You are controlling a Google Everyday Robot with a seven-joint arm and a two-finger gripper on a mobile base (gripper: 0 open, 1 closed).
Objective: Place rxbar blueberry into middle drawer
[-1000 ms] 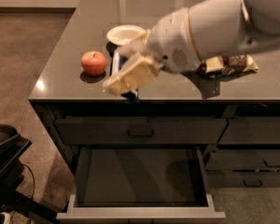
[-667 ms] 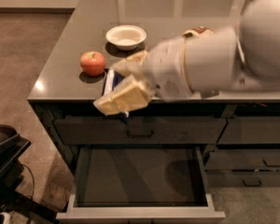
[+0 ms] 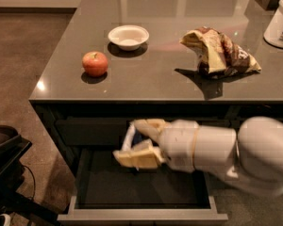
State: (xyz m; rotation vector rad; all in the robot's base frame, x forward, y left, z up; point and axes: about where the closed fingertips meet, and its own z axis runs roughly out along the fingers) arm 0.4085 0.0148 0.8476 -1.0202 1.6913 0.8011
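My gripper (image 3: 138,141) hangs in front of the counter, just above the open middle drawer (image 3: 141,216), whose dark flat inside lies below it. It is shut on the rxbar blueberry (image 3: 136,137). Only a sliver of the bar's dark blue wrapper with a white edge shows between the cream fingers (image 3: 137,157). The bar is held over the drawer's back left part and does not touch the floor of the drawer. My white arm (image 3: 254,157) reaches in from the right and hides the drawer's right rear corner.
On the grey counter (image 3: 160,79) sit a red apple (image 3: 95,63), a white bowl (image 3: 128,36), a tan-and-brown chip bag (image 3: 220,52) and a white container (image 3: 280,19) at the far right. A black object (image 3: 4,159) stands on the floor at left.
The gripper has come down with the bar from counter height, past the counter's front edge, to just above the open drawer. The objects on the counter stayed put.
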